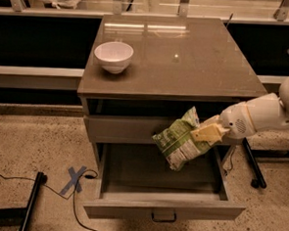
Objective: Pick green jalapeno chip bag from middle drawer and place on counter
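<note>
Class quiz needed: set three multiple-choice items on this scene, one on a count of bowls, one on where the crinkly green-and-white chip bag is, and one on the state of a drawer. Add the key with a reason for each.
1. How many white round bowls stand on the glossy grey-brown counter?
A. none
B. one
C. two

2. Where is the crinkly green-and-white foil chip bag?
A. on the counter
B. inside the bowl
C. in the air, held by the gripper

3. The wide, shallow grey middle drawer is:
A. pulled out
B. shut
C. taken out of the cabinet

Key:
1 B, a single bowl sits on the counter.
2 C, the gripper, reaching in from the right of the view, is shut on the chip bag above the middle drawer.
3 A, the drawer's bare floor shows in front of the cabinet.
</note>
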Controlling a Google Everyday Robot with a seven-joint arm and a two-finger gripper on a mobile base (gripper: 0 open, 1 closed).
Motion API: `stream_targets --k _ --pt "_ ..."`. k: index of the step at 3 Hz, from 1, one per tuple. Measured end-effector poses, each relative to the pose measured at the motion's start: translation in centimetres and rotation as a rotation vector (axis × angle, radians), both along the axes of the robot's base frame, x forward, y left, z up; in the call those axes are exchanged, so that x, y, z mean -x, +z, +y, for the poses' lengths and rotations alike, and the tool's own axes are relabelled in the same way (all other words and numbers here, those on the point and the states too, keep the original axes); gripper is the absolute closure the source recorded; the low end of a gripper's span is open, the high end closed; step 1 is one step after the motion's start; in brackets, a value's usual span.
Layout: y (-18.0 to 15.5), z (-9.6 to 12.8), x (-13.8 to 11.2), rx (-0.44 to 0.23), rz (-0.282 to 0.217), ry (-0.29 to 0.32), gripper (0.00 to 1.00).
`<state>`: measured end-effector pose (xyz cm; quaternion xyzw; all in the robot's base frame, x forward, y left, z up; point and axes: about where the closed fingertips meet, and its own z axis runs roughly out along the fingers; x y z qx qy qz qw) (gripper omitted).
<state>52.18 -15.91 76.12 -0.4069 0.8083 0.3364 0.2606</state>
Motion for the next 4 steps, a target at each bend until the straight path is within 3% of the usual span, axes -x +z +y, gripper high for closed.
stream_targets --k 1,2,3,4 --pt "4.7 -0.4 0.5 0.088 -0.046 0.109 1.0" --pt "8.8 -0.7 -0.9 0.187 -0.085 0.168 1.0" --pt "12.8 -0.9 -4.0 0.273 -0.118 0.193 1.0" --pt "14.3 -0.4 -7.8 0.345 -0.095 0.205 1.0"
